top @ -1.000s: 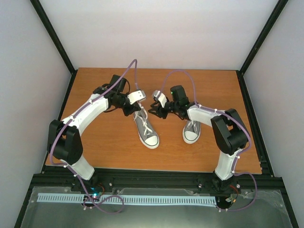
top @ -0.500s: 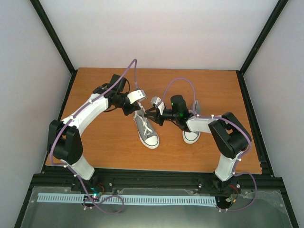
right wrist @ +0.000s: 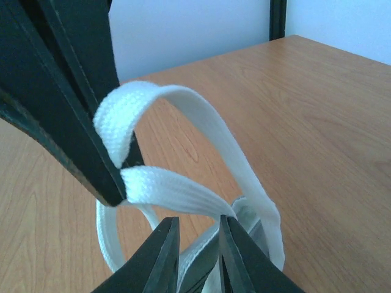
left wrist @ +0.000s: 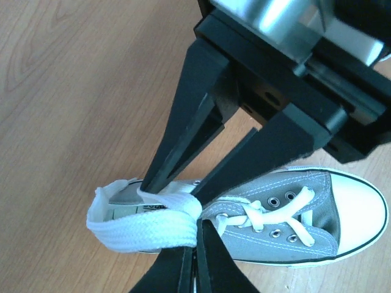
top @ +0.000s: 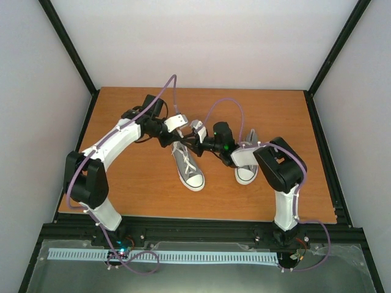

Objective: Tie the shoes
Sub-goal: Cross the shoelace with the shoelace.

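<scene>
Left wrist view shows your left hand (left wrist: 197, 231) pinched shut on a flat white lace loop (left wrist: 143, 229) held up above the grey sneaker (left wrist: 293, 213). That sneaker rests on the tabletop (left wrist: 67, 91) between the arms, with the other sneaker (top: 246, 172) near it under the right arm. Your right hand (left wrist: 174, 186) is narrow, its 2 fingers straddling that loop, and you cannot tell whether they actually grip it. Expect the lace to be soft, limp and a little slippery and the shoe light enough to drag, so take hold of the flat band close to the pinch, not the canvas.
</scene>
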Tool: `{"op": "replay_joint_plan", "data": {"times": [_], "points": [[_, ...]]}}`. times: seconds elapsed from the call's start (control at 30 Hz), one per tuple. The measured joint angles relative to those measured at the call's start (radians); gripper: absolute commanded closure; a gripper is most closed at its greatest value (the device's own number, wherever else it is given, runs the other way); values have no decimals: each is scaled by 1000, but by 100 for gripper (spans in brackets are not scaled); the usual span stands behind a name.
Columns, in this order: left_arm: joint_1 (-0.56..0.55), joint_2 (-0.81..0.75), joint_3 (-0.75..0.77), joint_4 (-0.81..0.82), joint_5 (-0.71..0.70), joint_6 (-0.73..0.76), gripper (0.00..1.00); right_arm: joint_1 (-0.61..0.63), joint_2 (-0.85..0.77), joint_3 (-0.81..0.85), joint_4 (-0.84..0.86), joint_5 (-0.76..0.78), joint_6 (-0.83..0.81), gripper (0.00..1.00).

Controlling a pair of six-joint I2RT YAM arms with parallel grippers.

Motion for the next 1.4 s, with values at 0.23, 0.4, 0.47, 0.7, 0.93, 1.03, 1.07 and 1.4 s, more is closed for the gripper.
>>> {"op": "replay_joint_plan", "data": {"times": [0.23,0.4,0.47,0.7,0.93,1.03,1.07,1.4], "points": [[9,24,26,1,-1,-18,99,31,11,-11,68,37,26,81],[17,26,29,2,-10,-28,99,38,-77,-130,62,84,6,81],[19,26,32,0,-12,-29,99,39,-118,-168,44,93,-9,81],[19,26,43,-5,-11,-29,99,62,-121,-128,31,92,-34,83],[21,28,44,-12,-8,-29,99,64,-29,-26,38,117,-34,83],[21,29,45,-16,-7,-29,99,64,1,5,35,133,-34,78],[21,29,45,-16,-6,-29,99,64,10,12,37,147,-32,78],[21,43,56,-20,11,-29,99,71,46,15,94,271,-7,74]]}}
